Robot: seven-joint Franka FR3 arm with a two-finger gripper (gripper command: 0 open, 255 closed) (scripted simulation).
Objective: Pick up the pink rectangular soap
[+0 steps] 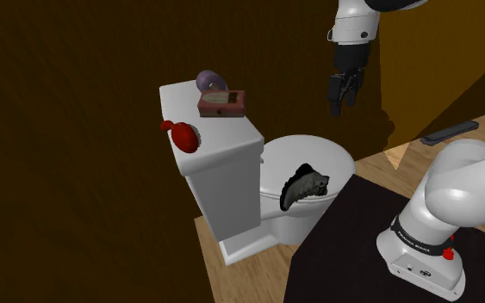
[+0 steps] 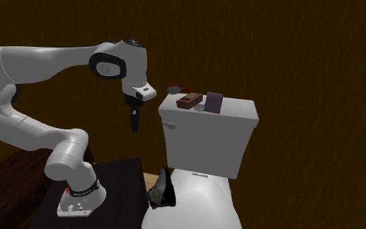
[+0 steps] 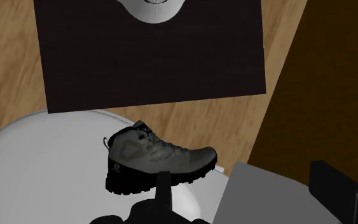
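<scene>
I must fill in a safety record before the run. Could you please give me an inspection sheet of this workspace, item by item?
Surface: white toilet tank lid, flat, carrying three things.
Job's things: reddish-brown rectangular soap lies on the tank lid, not held.
Clutter: red brush and purple object on the same lid, either side of the soap; grey shoe on the closed seat cover.
Grippers: gripper open, empty, in the air beside the tank, apart from the soap.
Cables: nothing seen.
Surroundings: dark brown walls, wooden floor with a dark stand under the robot's base, flat black thing lying further off.
</scene>
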